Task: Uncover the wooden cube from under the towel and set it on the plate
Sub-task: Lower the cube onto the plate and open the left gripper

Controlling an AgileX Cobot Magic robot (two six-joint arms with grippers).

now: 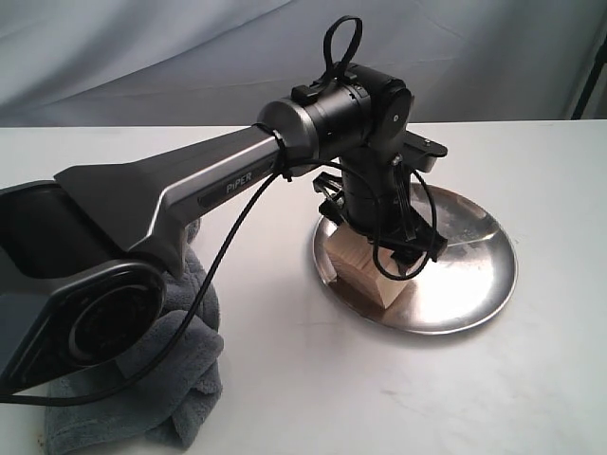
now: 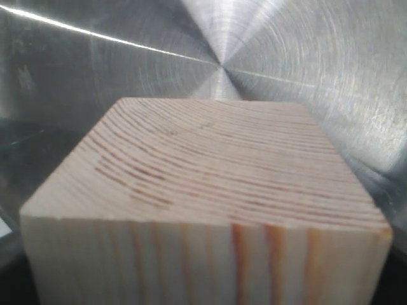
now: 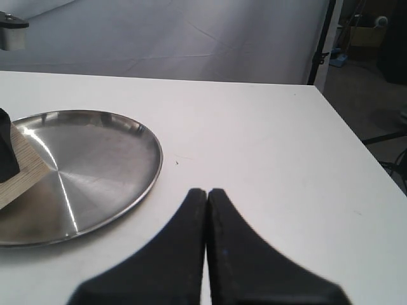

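Observation:
The wooden cube (image 1: 363,277), pale with grain lines, is on the left part of the shiny steel plate (image 1: 474,313), tilted, with a low edge at the dish. My left gripper (image 1: 379,248) reaches down from above and is shut on the cube's sides. In the left wrist view the cube (image 2: 210,190) fills the frame over the plate (image 2: 292,57), and the fingers show dark at the lower corners. The right wrist view shows the cube (image 3: 22,170) at the plate's (image 3: 102,159) edge. My right gripper (image 3: 207,192) is shut and empty beside the plate. The grey-blue towel (image 1: 185,374) lies crumpled at the left.
The left arm's long dark link (image 1: 171,204) stretches across the left half of the exterior view above the towel. White tabletop (image 3: 267,140) extends beyond the plate to its far edge, with a grey backdrop behind.

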